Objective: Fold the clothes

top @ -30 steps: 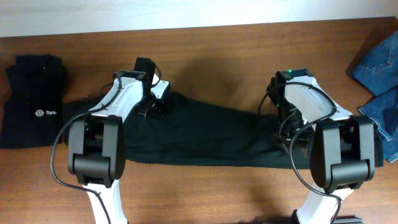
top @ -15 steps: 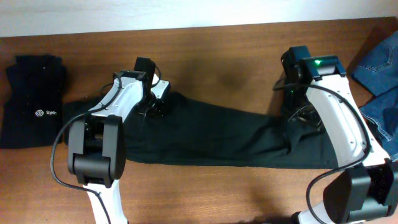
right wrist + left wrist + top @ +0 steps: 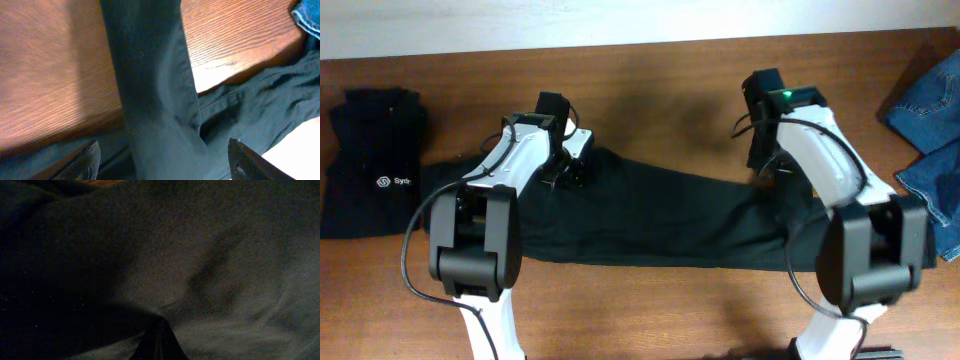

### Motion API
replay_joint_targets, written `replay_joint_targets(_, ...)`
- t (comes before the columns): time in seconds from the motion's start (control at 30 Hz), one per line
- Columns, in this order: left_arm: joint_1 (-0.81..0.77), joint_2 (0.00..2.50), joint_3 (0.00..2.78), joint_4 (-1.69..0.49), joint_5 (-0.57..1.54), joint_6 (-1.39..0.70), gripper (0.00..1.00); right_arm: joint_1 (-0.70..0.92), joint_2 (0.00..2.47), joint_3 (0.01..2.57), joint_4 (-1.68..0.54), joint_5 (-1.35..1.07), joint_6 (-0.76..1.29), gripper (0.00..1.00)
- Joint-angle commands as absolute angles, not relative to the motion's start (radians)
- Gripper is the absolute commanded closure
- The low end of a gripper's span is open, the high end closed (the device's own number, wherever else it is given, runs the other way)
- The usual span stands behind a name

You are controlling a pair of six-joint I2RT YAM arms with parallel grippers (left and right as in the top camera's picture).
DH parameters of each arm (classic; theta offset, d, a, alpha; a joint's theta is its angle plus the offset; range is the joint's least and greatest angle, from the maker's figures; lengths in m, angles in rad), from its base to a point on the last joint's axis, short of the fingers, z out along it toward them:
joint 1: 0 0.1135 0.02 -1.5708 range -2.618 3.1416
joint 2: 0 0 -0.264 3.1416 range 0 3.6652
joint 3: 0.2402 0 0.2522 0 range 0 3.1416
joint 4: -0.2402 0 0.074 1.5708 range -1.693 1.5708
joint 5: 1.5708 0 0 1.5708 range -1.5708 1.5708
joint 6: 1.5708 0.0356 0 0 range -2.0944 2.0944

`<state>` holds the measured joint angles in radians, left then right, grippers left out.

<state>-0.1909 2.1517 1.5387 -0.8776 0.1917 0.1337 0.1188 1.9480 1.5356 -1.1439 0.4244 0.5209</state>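
The black trousers [image 3: 660,215] lie stretched across the table from left to right, with creases at the right end. My left gripper [image 3: 563,178] sits on their upper left edge. In the left wrist view dark fabric [image 3: 200,255] fills the frame and the fingers [image 3: 157,342] are pressed together on it. My right gripper [image 3: 766,172] hovers over the trousers' upper right edge. In the right wrist view its fingers [image 3: 167,160] are spread wide, with a strip of trouser fabric [image 3: 150,75] between them, not gripped.
A folded black top with a small white logo [image 3: 375,165] lies at the far left. Blue denim jeans [image 3: 930,110] lie at the right edge, and a corner of them shows in the right wrist view [image 3: 307,15]. Bare wood runs behind the trousers.
My right arm has swung from the front right of the trousers up to their back edge, then shifted left. The right end of the trousers shows new creases. The left arm has not moved.
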Motion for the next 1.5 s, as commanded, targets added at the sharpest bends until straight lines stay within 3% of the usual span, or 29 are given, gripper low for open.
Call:
replay_joint_targets(0.0,-0.180,2.184,1.526,-0.856,0.157,0.128,0.99,0.123,2.001,1.545,-1.143,0.483,0.472,0.24)
replay_joint_targets(0.67,-0.180,2.184,1.526,-0.855,0.157,0.128,0.99,0.088,2.100,1.544,-1.166,0.558,0.418,0.26)
replay_joint_targets(0.8,-0.180,2.184,1.526,-0.855,0.157,0.128,0.99,0.054,2.114,1.544,-1.179,0.559,0.396,0.36)
replay_joint_targets(1.03,-0.180,2.184,1.526,-0.855,0.157,0.128,1.00,-0.004,2.114,1.545,-1.241,0.558,0.477,0.94)
replay_joint_targets(1.2,-0.180,2.184,1.526,-0.855,0.157,0.128,0.99,-0.022,2.114,1.546,-1.322,0.558,0.575,0.96)
replay_joint_targets(1.47,-0.180,2.184,1.526,-0.855,0.157,0.128,0.99,-0.022,2.074,1.556,-1.518,0.542,0.892,0.96)
